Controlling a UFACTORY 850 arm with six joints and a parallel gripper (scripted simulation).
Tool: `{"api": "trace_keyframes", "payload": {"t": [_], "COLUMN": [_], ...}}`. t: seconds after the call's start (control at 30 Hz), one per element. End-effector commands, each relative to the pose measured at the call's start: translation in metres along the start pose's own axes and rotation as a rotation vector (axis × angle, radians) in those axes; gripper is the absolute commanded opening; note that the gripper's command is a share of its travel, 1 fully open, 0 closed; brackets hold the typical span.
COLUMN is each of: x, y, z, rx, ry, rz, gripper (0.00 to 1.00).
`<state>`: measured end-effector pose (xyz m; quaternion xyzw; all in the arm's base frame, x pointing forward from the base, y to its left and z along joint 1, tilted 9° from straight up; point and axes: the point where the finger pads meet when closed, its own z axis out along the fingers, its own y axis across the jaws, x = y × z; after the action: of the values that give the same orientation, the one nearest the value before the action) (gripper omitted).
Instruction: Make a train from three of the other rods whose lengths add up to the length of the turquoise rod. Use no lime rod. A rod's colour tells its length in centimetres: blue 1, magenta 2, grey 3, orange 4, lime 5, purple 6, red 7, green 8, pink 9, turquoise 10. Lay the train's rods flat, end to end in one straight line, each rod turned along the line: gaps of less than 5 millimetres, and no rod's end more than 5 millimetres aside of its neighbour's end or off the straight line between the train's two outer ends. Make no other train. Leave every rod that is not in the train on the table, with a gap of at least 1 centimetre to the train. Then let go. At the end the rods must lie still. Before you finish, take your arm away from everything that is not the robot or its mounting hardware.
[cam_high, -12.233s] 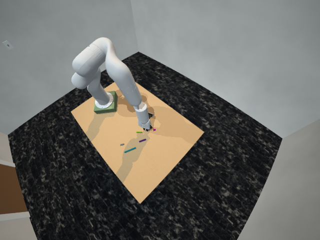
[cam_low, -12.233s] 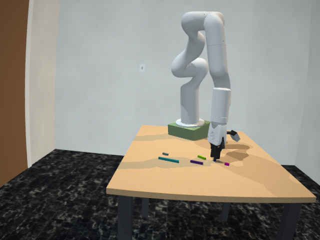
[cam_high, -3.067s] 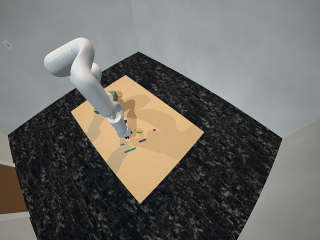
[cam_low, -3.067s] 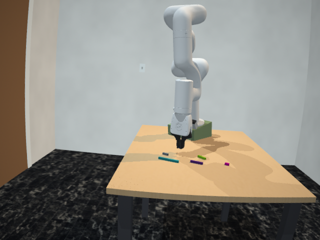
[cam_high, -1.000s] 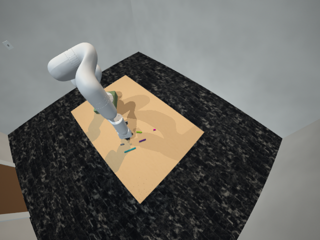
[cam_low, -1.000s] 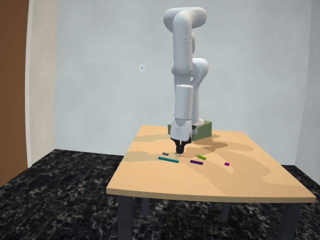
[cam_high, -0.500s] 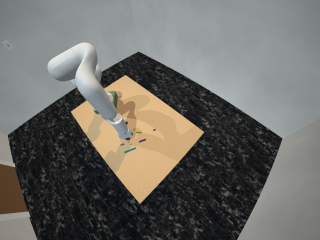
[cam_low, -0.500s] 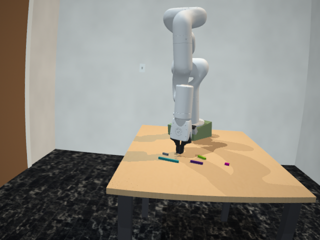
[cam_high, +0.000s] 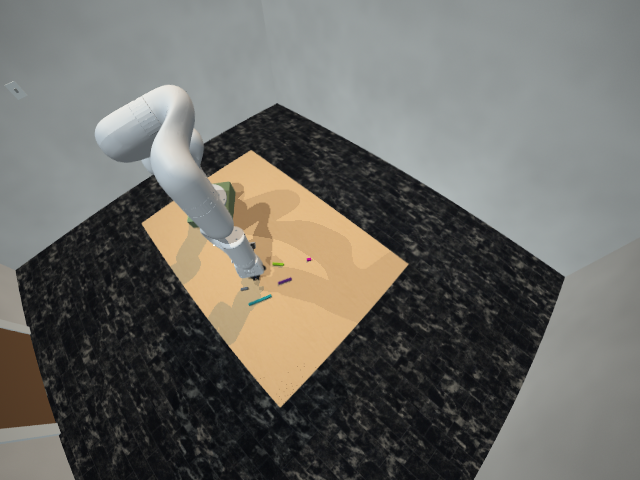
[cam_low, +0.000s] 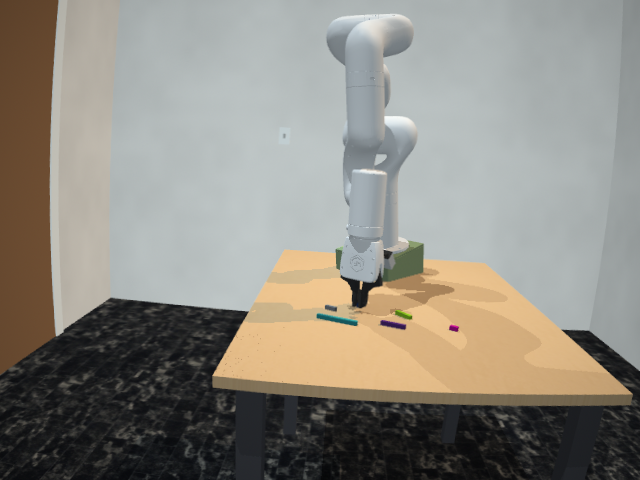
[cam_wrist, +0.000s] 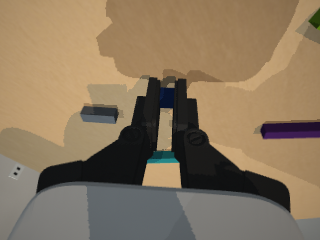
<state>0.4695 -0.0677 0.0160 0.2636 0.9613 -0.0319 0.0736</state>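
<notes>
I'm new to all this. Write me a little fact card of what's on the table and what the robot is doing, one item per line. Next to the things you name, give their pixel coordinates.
gripper: shut on the blue rod, by the look of it (cam_high: 255, 277) (cam_low: 359, 305) (cam_wrist: 168, 84)
blue rod: between the fingertips
grey rod: lying flat, apart (cam_high: 244, 289) (cam_low: 330, 308) (cam_wrist: 99, 115)
turquoise rod: lying flat, the longest (cam_high: 260, 300) (cam_low: 337, 319) (cam_wrist: 163, 157)
purple rod: lying flat, apart (cam_high: 284, 281) (cam_low: 392, 324) (cam_wrist: 292, 131)
lime rod: lying flat, not for the train (cam_high: 278, 264) (cam_low: 403, 314) (cam_wrist: 315, 19)
magenta rod: apart from the rest (cam_high: 309, 259) (cam_low: 453, 328)
train: not built

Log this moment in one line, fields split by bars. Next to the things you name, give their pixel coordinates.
gripper (cam_high: 256, 277) (cam_low: 359, 305) (cam_wrist: 167, 94): shut on blue rod (cam_wrist: 167, 98) | grey (cam_high: 244, 289) (cam_low: 330, 308) (cam_wrist: 99, 115), purple (cam_high: 284, 281) (cam_low: 392, 324) (cam_wrist: 292, 130) rods: lying apart | train: not built
</notes>
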Motion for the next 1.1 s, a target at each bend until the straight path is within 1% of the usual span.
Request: {"api": "trace_keyframes", "payload": {"t": [0.0, 0.27, 0.8, 1.07], "x": [-0.001, -0.001, -0.001, -0.001], "y": [0.0, 0.0, 0.0, 0.0], "z": [0.0, 0.0, 0.011, 0.012], "rx": [-0.001, -0.001, -0.001, -0.001], "ry": [-0.002, -0.002, -0.002, -0.002], "rz": [0.0, 0.0, 0.0, 0.0], "gripper": [0.04, 0.04, 0.04, 0.04]}}
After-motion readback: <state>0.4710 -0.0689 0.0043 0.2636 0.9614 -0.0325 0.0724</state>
